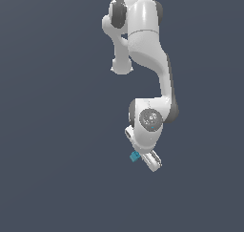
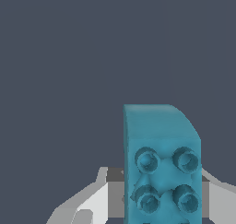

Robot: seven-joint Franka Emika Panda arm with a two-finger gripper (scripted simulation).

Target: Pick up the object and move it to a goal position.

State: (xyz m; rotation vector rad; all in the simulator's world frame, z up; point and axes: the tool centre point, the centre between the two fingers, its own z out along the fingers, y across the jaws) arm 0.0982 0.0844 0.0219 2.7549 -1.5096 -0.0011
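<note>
The object (image 2: pixel 161 163) is a teal-blue block with a studded top. In the wrist view it fills the space between my two fingers, with a grey finger (image 2: pixel 99 197) on one side and the other finger (image 2: pixel 219 195) on the other, both against its sides. My gripper (image 2: pixel 161 193) is shut on it. In the exterior view the white arm's hand hides most of the gripper (image 1: pixel 139 155). Only a small teal corner of the object (image 1: pixel 134 156) pokes out on the exterior view's left of the hand.
The white arm (image 1: pixel 143 40) reaches down from the top of the exterior view. Around it there is only a plain dark grey-blue surface (image 1: pixel 57 131). No goal marker shows in either view.
</note>
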